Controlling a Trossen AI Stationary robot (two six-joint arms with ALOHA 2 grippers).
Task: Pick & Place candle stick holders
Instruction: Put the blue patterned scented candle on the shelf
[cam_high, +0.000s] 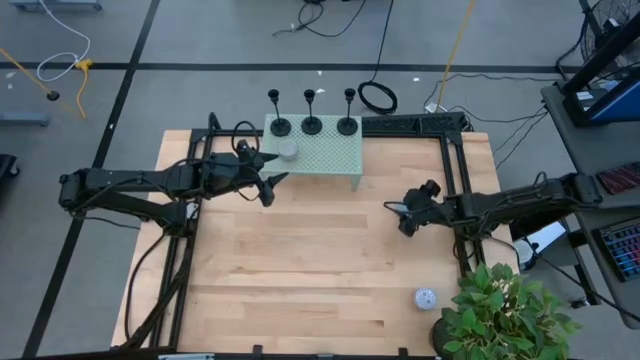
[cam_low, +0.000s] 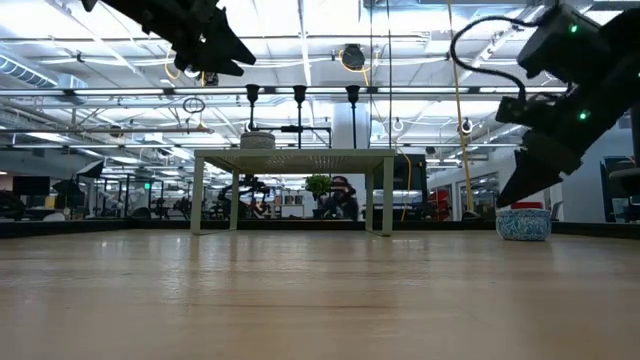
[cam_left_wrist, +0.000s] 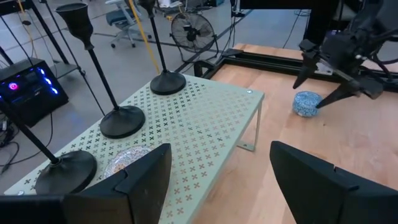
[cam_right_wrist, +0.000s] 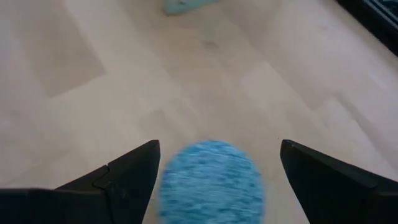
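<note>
Blue speckled round puck (cam_right_wrist: 210, 180): blurred in the right wrist view, cut off at the 6 o'clock edge; hidden under the right gripper (cam_high: 405, 222) in the high view.

Three black dome-based candle stick holders (cam_left_wrist: 122, 121): cup top of one cut off at the 12 o'clock edge of the left wrist view.

Whitish speckled round puck (cam_left_wrist: 126, 160): partly hidden behind a dark finger (cam_left_wrist: 142, 180) of the left gripper (cam_left_wrist: 217, 180).

Green leafy plant (cam_high: 505, 315): cut off at 6 o'clock, high view.

Matt black candle stick holders (cam_high: 312, 124) – perforated metal stand (cam_high: 330, 158) – pale wood table (cam_high: 300, 280)
</note>
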